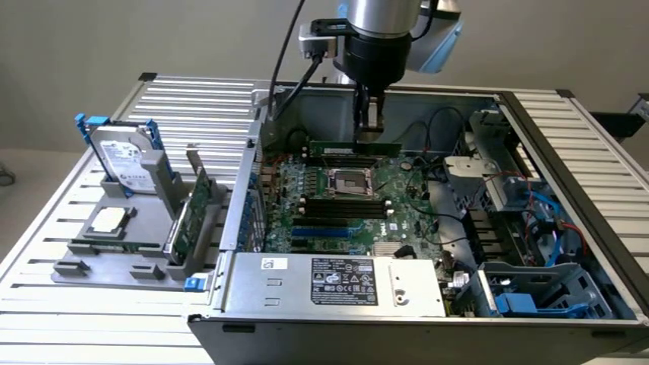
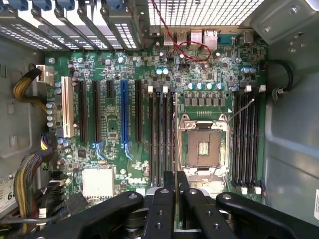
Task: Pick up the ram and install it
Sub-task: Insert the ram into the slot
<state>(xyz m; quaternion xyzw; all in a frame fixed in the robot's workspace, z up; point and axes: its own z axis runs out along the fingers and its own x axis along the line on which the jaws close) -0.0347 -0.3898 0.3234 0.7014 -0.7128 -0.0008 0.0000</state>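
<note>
My gripper [image 1: 371, 135] hangs inside the open computer case [image 1: 568, 144], shut on the ram [image 1: 350, 147]. The ram is a narrow dark-green stick held level just under the fingers. It sits high over the black memory slots [image 1: 355, 157] on the near side of the empty processor socket [image 1: 350, 181]. In the wrist view the black fingers [image 2: 160, 209] close on the ram's thin green edge [image 2: 175, 214]. That edge lines up with the memory slots [image 2: 162, 134] beside the socket [image 2: 202, 147]. The stick does not touch a slot.
On the exterior view's left, a grey tray [image 1: 76, 268] holds a hard drive [image 1: 127, 163], a green expansion card [image 1: 193, 209] and a silver processor chip [image 1: 109, 220]. The power supply [image 1: 345, 281] fills the case front. Cables and drive cages [image 1: 527, 228] crowd the exterior view's right.
</note>
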